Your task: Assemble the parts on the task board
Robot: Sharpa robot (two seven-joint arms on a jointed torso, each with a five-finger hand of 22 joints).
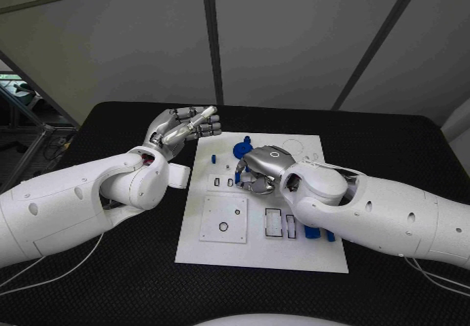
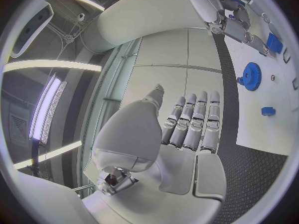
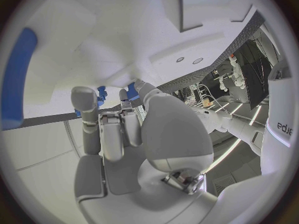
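Task board (image 1: 294, 255), white plate, lies mid-table on black table (image 1: 411, 156). Blue gear (image 1: 242, 145) sits near board's far edge; small blue part (image 1: 214, 159) just left of it, near the board's left edge. More blue parts (image 1: 314, 232) lie at the board's right side, beside rectangular slots, partly hidden under the right arm. Right hand (image 1: 263, 170) is down on the board's middle, fingers curled onto blue pieces; grip unclear, cannot tell. Left hand (image 1: 186, 128) is raised off the board's far-left corner, fingers straight and pressed together, holding nothing.
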